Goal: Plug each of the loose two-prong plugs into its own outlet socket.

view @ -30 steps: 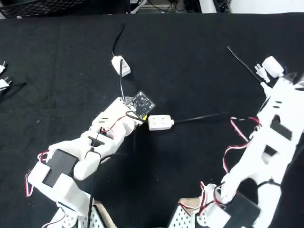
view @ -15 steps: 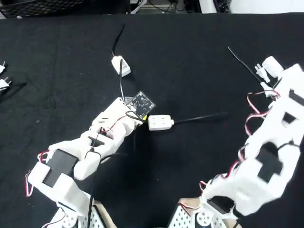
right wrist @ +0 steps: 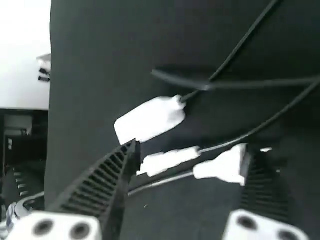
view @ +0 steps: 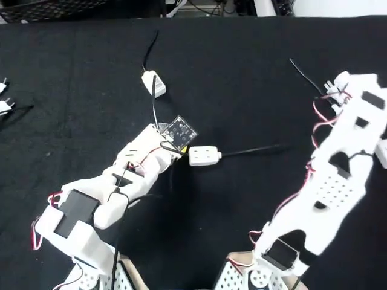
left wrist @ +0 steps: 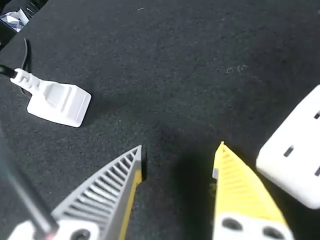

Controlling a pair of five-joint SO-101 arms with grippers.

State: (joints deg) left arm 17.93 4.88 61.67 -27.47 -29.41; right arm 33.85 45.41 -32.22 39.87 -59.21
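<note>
We see the left gripper [left wrist: 181,147], one ribbed grey finger and one yellow, standing open low over the black cloth-covered table [view: 254,90], with nothing between its jaws. Just beside the yellow finger lies the white rectangular outlet block [left wrist: 295,150], slots facing up. From above, this block [view: 204,156] sits near the middle of the table at the tip of the left arm, and its thin black cord [view: 251,149] runs off towards the right arm. Farther from the arm's base lies a second white outlet block with a plug [view: 153,83] on a black lead already in it, apart from the first; the left wrist camera shows it [left wrist: 55,102] flat on the cloth.

The right gripper [right wrist: 191,150], with black ribbed fingers, is spread wide above a cluster of white plug pieces and black wires. One white plug body [right wrist: 150,119] lies beyond the fingertips, a slimmer white piece [right wrist: 167,159] lies between them, and another white piece [right wrist: 220,167] rests against one finger; we cannot tell whether it is pinched.
</note>
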